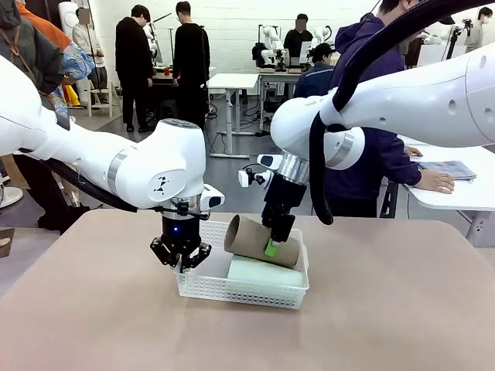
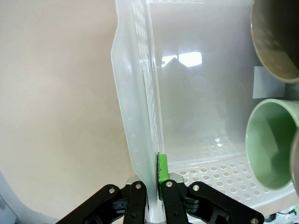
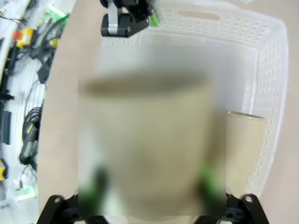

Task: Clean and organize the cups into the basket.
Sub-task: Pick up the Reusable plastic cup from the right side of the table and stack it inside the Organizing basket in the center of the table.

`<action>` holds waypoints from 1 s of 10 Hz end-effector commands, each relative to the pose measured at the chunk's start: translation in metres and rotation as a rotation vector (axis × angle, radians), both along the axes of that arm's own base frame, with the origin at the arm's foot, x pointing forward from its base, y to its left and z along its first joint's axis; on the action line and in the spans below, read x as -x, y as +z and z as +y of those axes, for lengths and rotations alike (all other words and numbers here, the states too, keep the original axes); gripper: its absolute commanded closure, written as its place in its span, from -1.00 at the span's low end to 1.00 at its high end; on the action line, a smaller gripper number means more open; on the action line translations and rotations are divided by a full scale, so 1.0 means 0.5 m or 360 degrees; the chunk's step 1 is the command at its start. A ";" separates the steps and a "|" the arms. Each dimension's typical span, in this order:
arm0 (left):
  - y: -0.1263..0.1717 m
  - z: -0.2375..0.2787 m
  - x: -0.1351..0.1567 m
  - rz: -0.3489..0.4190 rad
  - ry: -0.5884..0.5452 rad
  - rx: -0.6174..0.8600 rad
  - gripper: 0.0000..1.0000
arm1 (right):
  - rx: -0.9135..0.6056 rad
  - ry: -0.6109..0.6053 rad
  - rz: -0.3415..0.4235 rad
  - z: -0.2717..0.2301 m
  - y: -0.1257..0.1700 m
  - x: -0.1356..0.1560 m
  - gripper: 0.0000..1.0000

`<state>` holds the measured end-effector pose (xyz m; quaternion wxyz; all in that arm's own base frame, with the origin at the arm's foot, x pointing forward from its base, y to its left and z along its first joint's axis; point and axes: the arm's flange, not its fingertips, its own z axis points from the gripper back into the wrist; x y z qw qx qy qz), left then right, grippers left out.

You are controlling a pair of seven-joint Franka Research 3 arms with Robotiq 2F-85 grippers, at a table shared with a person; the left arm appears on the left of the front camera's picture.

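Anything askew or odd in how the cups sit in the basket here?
The brown cup lies tilted on its side across the mint green cup in the basket, not upright, between the right gripper's fingers. The left gripper pinches the basket's wall. No spill or damage shows.

White rounded arms [image 1: 155,166], black cable sheaths, black grippers, green-padded fingers [image 2: 162,169].

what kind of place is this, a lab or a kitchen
Most likely a robotics lab: other robot arms stand at white work tables behind, people stand around them, and loose cables lie beside this table.
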<state>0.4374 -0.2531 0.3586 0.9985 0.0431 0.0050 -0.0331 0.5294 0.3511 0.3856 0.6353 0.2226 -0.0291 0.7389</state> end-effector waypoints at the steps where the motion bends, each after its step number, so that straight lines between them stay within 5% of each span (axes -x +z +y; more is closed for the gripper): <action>1: -0.003 -0.001 0.002 -0.0011 0.0003 -0.0026 1.00 | 0.0046 -0.0024 0.0007 0.007 0.007 -0.007 -1.00; 5: -0.003 -0.001 0.002 -0.0011 0.0003 -0.0026 1.00 | -0.0136 -0.0060 0.0015 -0.053 0.066 -0.002 -1.00; 8: -0.003 -0.001 0.002 -0.0011 0.0003 -0.0026 1.00 | -0.0544 -0.0217 -0.0039 -0.275 0.199 0.025 -1.00; 10: -0.003 -0.001 0.002 -0.0011 0.0003 -0.0026 1.00 | -0.0742 -0.0271 -0.0056 -0.410 0.237 0.066 -1.00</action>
